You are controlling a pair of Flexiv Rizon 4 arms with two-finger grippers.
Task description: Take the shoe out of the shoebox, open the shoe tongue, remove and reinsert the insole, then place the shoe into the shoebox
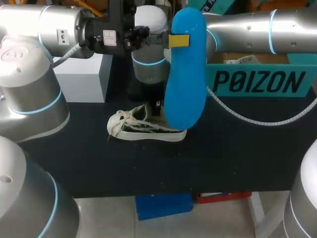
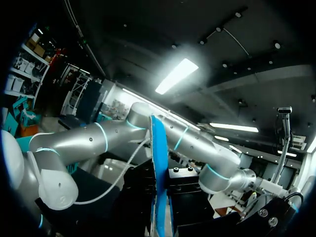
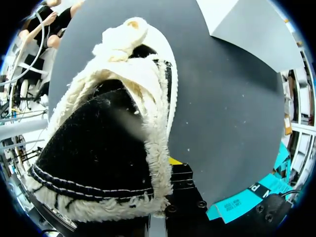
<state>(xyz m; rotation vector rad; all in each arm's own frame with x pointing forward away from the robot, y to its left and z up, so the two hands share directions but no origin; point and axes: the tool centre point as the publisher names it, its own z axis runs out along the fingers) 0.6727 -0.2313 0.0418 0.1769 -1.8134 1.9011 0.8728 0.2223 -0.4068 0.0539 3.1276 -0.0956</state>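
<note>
The left gripper (image 1: pixel 179 40) clamps the blue insole (image 1: pixel 185 84) upright above the shoe (image 1: pixel 143 126), which lies on open table (image 1: pixel 237 153) under the right gripper (image 1: pixel 156 106), whose grip I cannot tell, with the shoebox (image 1: pixel 257 82) beyond it by the far edge.

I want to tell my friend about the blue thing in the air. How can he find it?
Find the black table, then the fluffy white-and-black shoe lying on it. Over the shoe, the left gripper holds up the insole. It is the only bright blue thing in the air: long, flat and rounded at both ends.
</note>
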